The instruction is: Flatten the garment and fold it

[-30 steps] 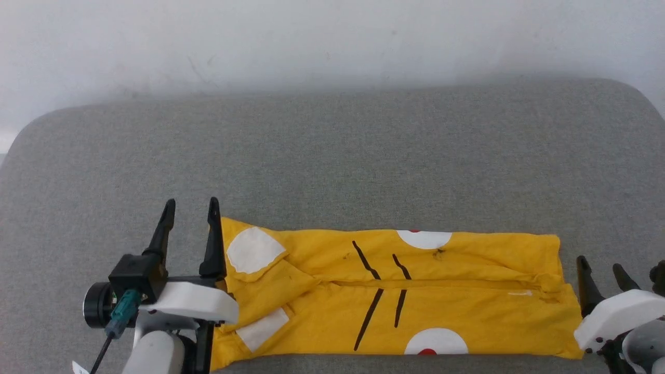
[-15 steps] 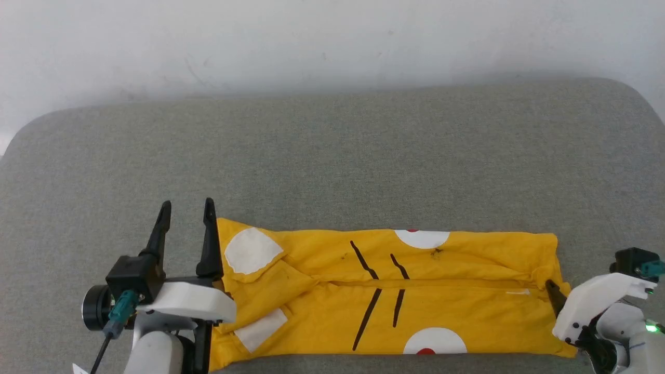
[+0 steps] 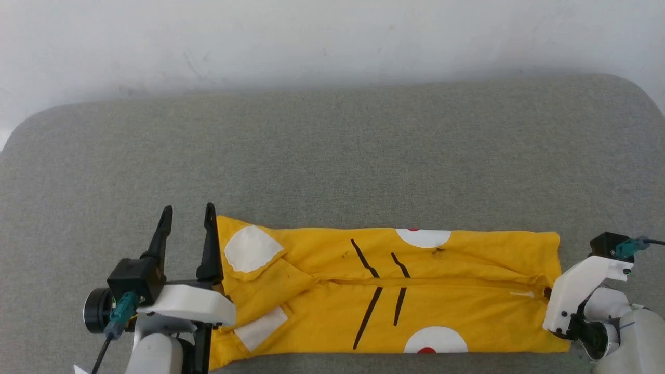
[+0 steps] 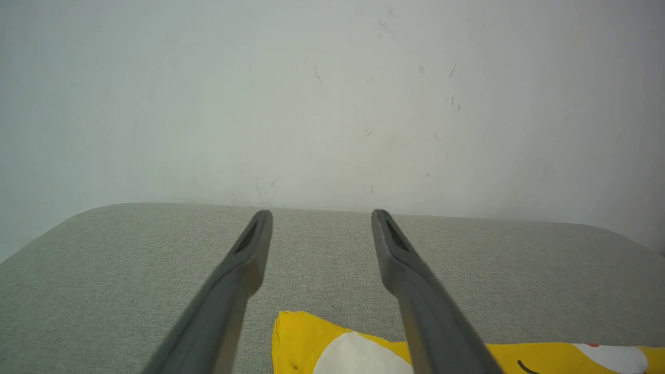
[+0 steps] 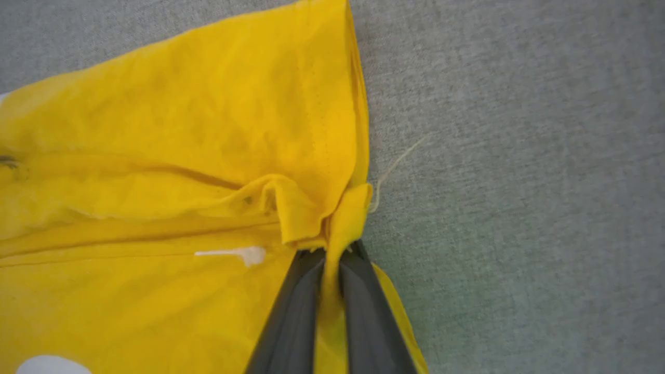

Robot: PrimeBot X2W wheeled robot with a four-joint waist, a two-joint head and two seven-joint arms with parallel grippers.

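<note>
Yellow and folded into a long band, the garment (image 3: 467,306) lies across the near part of the grey padded surface (image 3: 332,156), white patches (image 3: 251,248) and black lines (image 3: 368,317) facing up. The right gripper (image 5: 332,255) pinches a bunched bit of its right-hand edge at the middle fold, while the left gripper (image 3: 188,208) stands spread at the band's left end, one finger just beside the cloth's corner.

The right tool (image 5: 332,255), which stood open just off the right edge of the yellow T-shirt (image 3: 457,311) a second ago, has swung in over that edge and closed. Its fingers (image 5: 291,322) now pinch a small bunched fold (image 5: 349,208) of the hem between them.
</note>
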